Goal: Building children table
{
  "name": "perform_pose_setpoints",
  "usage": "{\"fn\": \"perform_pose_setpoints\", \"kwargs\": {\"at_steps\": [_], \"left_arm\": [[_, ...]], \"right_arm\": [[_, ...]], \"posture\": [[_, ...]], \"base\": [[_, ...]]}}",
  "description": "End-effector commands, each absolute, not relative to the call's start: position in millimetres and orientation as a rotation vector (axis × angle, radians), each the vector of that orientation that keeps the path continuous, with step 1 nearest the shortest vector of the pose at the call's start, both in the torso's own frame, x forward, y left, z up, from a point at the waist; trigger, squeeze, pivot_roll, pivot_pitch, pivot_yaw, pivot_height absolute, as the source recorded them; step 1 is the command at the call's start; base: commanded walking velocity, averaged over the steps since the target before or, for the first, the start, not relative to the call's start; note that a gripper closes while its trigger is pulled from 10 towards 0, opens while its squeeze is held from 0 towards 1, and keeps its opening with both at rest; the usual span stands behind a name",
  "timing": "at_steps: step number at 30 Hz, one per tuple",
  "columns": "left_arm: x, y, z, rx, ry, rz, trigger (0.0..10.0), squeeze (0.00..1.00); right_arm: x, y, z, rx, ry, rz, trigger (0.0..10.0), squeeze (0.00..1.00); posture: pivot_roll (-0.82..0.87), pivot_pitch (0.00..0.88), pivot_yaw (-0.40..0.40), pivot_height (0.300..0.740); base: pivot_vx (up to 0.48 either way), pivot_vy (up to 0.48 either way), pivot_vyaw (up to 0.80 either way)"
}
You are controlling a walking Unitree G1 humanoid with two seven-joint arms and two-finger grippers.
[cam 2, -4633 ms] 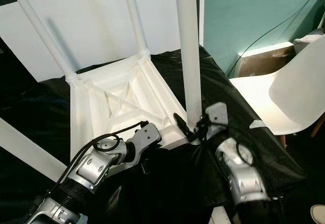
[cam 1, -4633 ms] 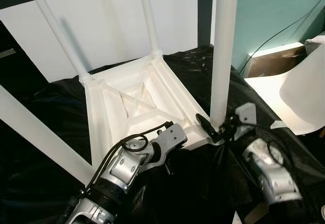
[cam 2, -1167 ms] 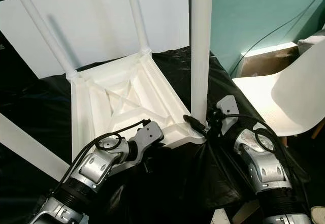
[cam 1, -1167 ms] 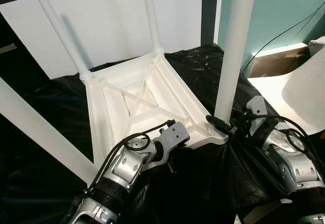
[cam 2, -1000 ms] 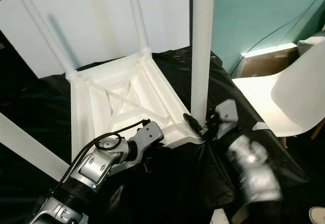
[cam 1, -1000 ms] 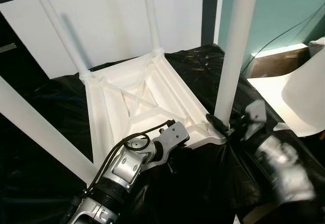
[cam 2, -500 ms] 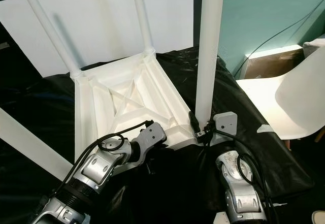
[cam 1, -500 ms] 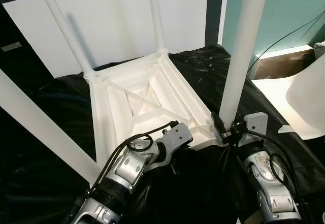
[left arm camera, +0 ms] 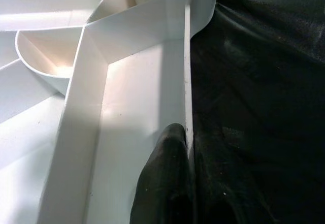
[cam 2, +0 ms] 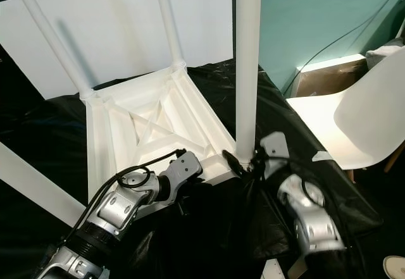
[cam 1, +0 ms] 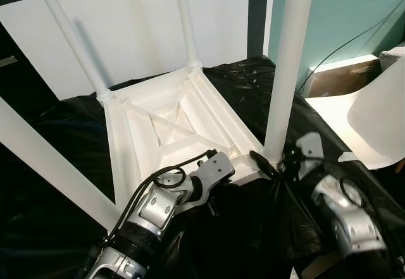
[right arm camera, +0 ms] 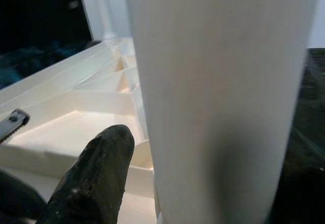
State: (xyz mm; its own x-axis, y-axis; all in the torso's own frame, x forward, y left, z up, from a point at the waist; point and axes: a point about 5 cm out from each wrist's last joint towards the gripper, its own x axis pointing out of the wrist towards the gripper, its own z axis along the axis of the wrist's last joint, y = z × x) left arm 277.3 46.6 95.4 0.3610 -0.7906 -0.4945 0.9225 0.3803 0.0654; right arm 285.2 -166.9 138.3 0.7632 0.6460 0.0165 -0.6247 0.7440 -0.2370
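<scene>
We see the white plastic children table (cam 1: 171,127) lying upside down on the black plastic sheet (cam 1: 57,140); our right gripper (cam 2: 245,163) is open around the bottom of the near white round leg (cam 1: 286,64); our left gripper (cam 1: 214,198) pinches the table's near edge, one finger (left arm camera: 165,178) inside it.

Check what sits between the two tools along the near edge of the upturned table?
Between left tool and right tool, the eye views show the white table frame's near corner with its socket at the foot of the upright leg.
</scene>
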Motion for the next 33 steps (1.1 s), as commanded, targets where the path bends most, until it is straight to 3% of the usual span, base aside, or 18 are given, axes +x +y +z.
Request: {"fn": "perform_pose_setpoints", "kwargs": {"at_steps": [1,2,3,4,5,18,20,22,25,28,33], "left_arm": [[270.7,60.5,61.7,0.337,0.566,-1.019,10.0,0.00],[271.2,60.5,62.3,0.337,0.564,-1.017,10.0,0.00],[271.5,60.9,62.7,0.336,0.563,-1.015,10.0,0.00],[271.5,60.9,62.7,0.336,0.563,-1.015,10.0,0.00],[271.4,61.4,62.6,0.336,0.563,-1.013,10.0,0.00],[269.9,61.7,60.5,0.335,0.567,-1.011,10.0,0.00],[270.7,60.4,60.8,0.335,0.565,-1.012,10.0,0.00],[271.0,60.0,61.1,0.333,0.562,-1.010,10.0,0.00],[270.6,60.2,61.2,0.330,0.560,-1.006,10.0,0.00],[269.8,62.5,60.3,0.328,0.564,-1.000,10.0,0.00],[267.9,65.0,58.7,0.332,0.572,-0.999,10.0,0.00]], "right_arm": [[284.4,-163.7,130.7,-0.250,-0.055,0.795,10.0,0.00],[284.5,-164.8,128.5,-0.267,-0.030,0.834,10.0,0.00],[284.0,-165.7,126.8,-0.274,-0.004,0.874,8.3,0.00],[284.0,-165.7,126.8,-0.274,-0.004,0.874,8.3,0.00],[283.1,-166.7,125.8,-0.274,0.017,0.913,0.0,0.00],[282.5,-191.6,129.5,-0.226,0.187,1.053,0.0,0.00],[283.7,-184.2,129.4,-0.184,0.102,0.944,0.0,0.00],[291.0,-180.1,134.0,-0.117,-0.057,0.597,0.0,0.00],[285.2,-185.5,130.0,-0.081,-0.093,0.287,0.0,0.00],[265.6,-177.1,123.3,-0.085,-0.102,0.208,0.0,0.00],[261.6,-173.7,123.1,-0.070,-0.107,0.148,0.0,0.00]], "posture": [[-0.03,0.000,0.084,0.740],[-0.03,0.000,0.084,0.740],[-0.03,0.000,0.084,0.740],[-0.03,0.000,0.084,0.740],[-0.02,0.000,0.080,0.740],[-0.03,0.000,0.078,0.740],[-0.03,0.000,0.078,0.740],[-0.03,0.000,0.071,0.740],[-0.02,0.000,0.065,0.740],[-0.02,0.000,0.069,0.740],[-0.01,0.000,0.068,0.740]], "base": [[0.000,0.000,0.00],[0.000,0.000,0.00],[0.000,0.000,0.00],[0.000,0.000,0.00],[0.000,0.000,0.00],[0.000,0.000,0.00],[0.000,0.000,0.00],[0.000,0.000,0.00],[0.000,0.000,0.00],[0.000,0.000,0.00],[0.000,0.000,0.00]]}}
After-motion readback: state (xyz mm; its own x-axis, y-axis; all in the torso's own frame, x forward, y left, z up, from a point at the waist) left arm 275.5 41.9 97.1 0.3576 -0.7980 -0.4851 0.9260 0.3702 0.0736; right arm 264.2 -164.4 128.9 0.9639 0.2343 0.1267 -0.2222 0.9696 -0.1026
